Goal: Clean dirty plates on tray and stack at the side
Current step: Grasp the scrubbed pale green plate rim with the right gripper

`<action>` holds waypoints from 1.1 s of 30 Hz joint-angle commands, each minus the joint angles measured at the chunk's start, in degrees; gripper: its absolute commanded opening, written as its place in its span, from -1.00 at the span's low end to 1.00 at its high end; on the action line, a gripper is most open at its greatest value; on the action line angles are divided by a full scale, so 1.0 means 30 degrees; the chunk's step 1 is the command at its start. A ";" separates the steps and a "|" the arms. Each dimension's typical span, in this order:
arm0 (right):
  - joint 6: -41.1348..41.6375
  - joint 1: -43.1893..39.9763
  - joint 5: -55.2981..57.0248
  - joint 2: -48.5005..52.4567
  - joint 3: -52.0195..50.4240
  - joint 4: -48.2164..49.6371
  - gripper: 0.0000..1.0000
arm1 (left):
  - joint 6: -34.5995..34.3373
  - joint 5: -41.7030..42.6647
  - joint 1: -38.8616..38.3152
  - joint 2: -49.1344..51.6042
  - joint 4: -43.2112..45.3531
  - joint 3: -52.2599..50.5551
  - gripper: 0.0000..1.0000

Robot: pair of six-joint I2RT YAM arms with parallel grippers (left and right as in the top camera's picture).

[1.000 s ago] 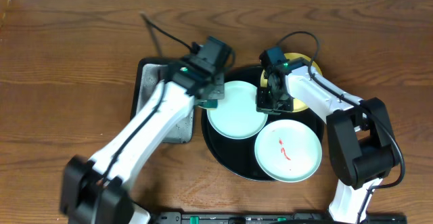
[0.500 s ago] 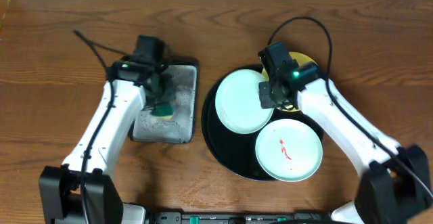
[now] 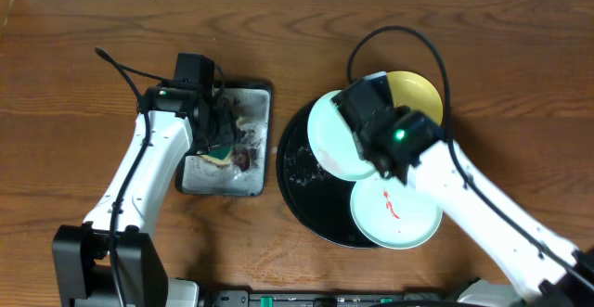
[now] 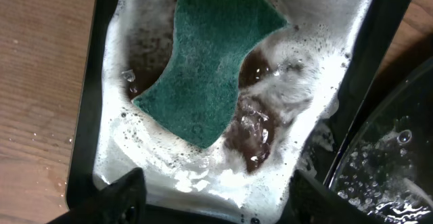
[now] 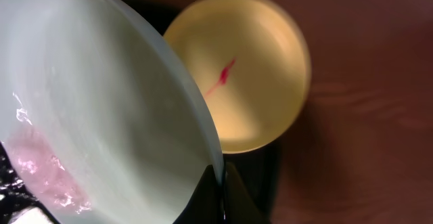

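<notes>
My right gripper (image 5: pixel 222 191) is shut on the rim of a light blue plate (image 5: pixel 101 116), which it holds tilted above the black tray (image 3: pixel 302 191). This plate (image 3: pixel 329 140) looks wet, with a faint pink film near one edge. A pale yellow plate (image 3: pixel 418 94) with a red smear lies at the tray's far right edge. A second light blue plate (image 3: pixel 394 210) with a red smear lies at the tray's front. My left gripper (image 4: pixel 216 204) hangs open over a green sponge (image 4: pixel 210 61) and holds nothing.
The sponge lies in foam and brown water in the grey rectangular metal tray (image 3: pixel 255 182), left of the black tray. The black tray's wet rim (image 4: pixel 399 143) shows at the right of the left wrist view. Bare wooden table surrounds both trays.
My left gripper has opened and let the sponge go into the grey tray. My right gripper has lifted the light blue plate up and tilted it.
</notes>
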 commanded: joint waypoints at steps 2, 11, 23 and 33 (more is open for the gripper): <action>-0.0189 0.2222 0.5413 -0.0423 0.0124 -0.0168 -0.98 | 0.0073 0.0036 0.0044 0.0022 -0.0073 -0.0044 0.47; -0.1020 0.5450 0.8575 -0.0423 0.0124 -0.0168 -0.97 | 0.0073 0.0029 0.0044 0.0022 -0.0066 -0.0044 0.64; -0.2098 0.7563 1.1759 -0.0423 0.0124 -0.0372 -0.98 | 0.0073 0.0029 0.0044 0.0022 -0.0066 -0.0044 0.66; -0.2098 0.7701 1.1759 -0.0423 0.0124 -0.0372 -0.98 | 0.0073 0.0029 0.0044 0.0022 -0.0066 -0.0044 0.67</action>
